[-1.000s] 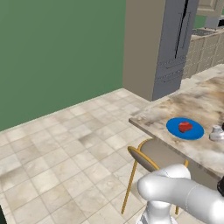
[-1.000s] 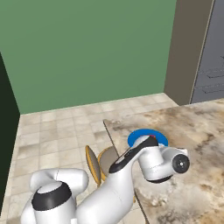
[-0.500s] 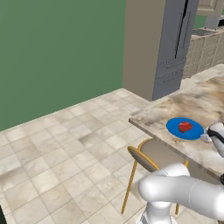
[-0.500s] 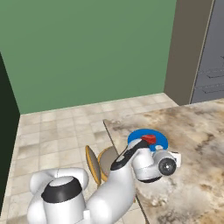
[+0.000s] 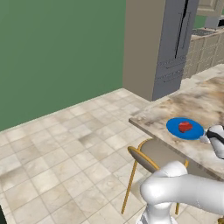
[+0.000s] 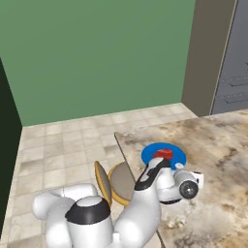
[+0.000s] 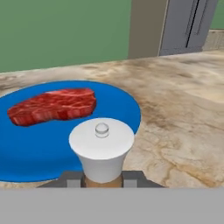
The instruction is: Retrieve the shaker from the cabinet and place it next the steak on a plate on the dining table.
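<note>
The gripper (image 7: 103, 178) is clamped on the shaker (image 7: 102, 148). In the hand view the shaker's white cap faces the camera and a bit of its orange-brown body shows between the two fingers (image 7: 70, 178). Its long way runs from the fingers out to the cap, and the cap looks tipped a little toward the plate (image 7: 26, 148).

The shaker sits over the near edge of the blue plate. The red steak (image 7: 52, 105) lies flat on the plate, a little way behind the cap and not touching it. Its long side runs across the plate.

In the left base view the plate (image 5: 175, 130) is near the corner of the table (image 5: 205, 105), close to the long edge where a stool (image 5: 151, 155) stands. In the right base view the arm reaches over that edge next to the plate (image 6: 150, 151). Past the plate, the brown marble top is bare and wide, with lots of room. A tall grey unit (image 5: 173, 43) stands past the far end of the table.
</note>
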Controlling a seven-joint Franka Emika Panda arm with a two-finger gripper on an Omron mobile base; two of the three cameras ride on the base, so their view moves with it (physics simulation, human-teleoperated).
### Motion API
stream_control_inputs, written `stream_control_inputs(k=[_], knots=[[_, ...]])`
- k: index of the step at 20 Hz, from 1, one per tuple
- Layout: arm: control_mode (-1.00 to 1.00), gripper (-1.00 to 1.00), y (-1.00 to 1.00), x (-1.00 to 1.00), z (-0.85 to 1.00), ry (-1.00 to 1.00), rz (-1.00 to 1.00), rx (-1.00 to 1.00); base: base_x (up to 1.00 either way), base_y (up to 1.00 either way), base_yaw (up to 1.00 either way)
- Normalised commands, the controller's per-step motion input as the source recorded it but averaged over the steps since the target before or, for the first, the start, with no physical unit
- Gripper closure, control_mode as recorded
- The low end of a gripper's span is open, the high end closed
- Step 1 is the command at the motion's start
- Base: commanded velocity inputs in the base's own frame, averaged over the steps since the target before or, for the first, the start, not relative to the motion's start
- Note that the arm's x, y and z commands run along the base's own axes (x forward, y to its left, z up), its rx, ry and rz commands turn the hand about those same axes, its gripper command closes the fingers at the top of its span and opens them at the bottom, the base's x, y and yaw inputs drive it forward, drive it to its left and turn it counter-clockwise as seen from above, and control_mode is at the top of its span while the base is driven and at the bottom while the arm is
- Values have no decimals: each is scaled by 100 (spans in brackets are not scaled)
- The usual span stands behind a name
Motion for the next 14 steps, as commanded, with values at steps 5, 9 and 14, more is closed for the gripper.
stream_control_inputs(k=[5, 9, 14], knots=[[-100, 100, -31, 0, -14, 0, 0, 0, 0, 0, 0], [-100, -100, -10, -12, -4, -2, 0, 0, 0, 0, 0], [-100, -100, 7, -69, 0, -18, 0, -9, 0, 0, 0]])
